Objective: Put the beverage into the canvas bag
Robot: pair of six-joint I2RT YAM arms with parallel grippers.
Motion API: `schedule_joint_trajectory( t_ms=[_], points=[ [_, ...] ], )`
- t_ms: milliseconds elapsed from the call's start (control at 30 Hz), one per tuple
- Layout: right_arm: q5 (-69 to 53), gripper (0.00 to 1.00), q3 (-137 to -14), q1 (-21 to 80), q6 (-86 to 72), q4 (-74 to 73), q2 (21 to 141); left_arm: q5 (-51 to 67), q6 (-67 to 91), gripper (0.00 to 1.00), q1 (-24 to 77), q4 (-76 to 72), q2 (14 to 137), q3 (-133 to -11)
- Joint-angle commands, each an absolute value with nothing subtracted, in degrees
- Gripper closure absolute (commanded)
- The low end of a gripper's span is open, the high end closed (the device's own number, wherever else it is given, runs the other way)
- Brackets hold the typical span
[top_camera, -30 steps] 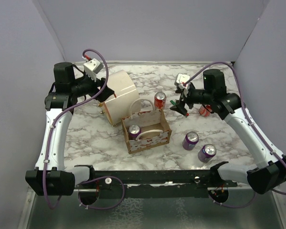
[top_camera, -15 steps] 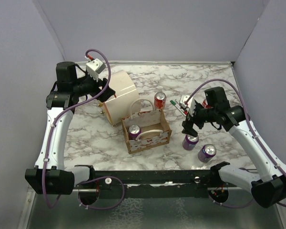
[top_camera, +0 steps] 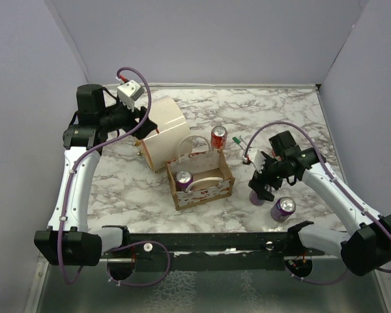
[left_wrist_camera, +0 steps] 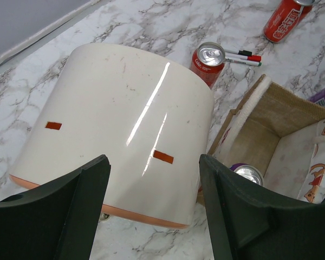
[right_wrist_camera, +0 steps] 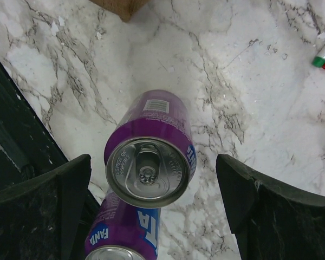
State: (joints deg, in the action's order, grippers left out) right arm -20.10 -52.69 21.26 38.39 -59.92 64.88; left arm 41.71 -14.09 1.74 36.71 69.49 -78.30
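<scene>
The canvas bag [top_camera: 216,186] stands at mid-table, tan inside, with a purple can [top_camera: 183,177] upright in its left end. It also shows in the left wrist view [left_wrist_camera: 281,122]. My right gripper [top_camera: 259,190] is open and low over an upright purple Fanta can [right_wrist_camera: 149,157], one finger on each side with gaps. A second purple can [top_camera: 283,208] stands just nearer [right_wrist_camera: 124,238]. My left gripper [top_camera: 141,121] is open and empty above the cream cylinder [left_wrist_camera: 124,124]. A red can [top_camera: 219,136] stands behind the bag.
The large cream cylinder [top_camera: 163,134] lies against the bag's back left. Two markers [top_camera: 238,140] lie right of the red can. Another red can [left_wrist_camera: 284,19] stands upright farther right. The black front rail [top_camera: 202,242] runs along the near edge.
My right arm has swung from the back right, forward and down, and its open gripper now straddles the purple can. The left arm has barely moved.
</scene>
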Motion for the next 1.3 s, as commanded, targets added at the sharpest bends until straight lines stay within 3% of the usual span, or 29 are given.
schedule_joint_trajectory(
  t_ms=[0,200,500,733,933,1267],
  points=[
    [-17.89,0.05,-50.9,20.92,39.86,-58.23,66.03,41.52,-14.43,0.31,1.96,37.06,69.36,-78.72],
    [-18.81,0.16,-48.93,20.91,40.67,-56.84,67.12,41.69,-14.25,0.31,1.97,36.84,69.52,-78.78],
    [-19.45,0.46,-49.85,20.91,40.2,-55.73,66.45,41.97,-13.99,0.31,2.06,36.88,69.52,-78.67],
    [-20.94,0.6,-53.69,20.92,38.89,-56.44,65.4,42.57,-14.15,0.31,2.11,36.49,68.87,-78.26],
    [-22.48,0.67,-60.38,20.87,38.14,-57.94,64.8,42.92,-13.72,0.31,2.45,36.52,69.79,-78.97],
    [-26.11,0.71,-70.47,20.92,38.24,-57.16,64.02,41.48,-14.75,0.31,3.7,37.58,71.46,-80.44]
  ],
)
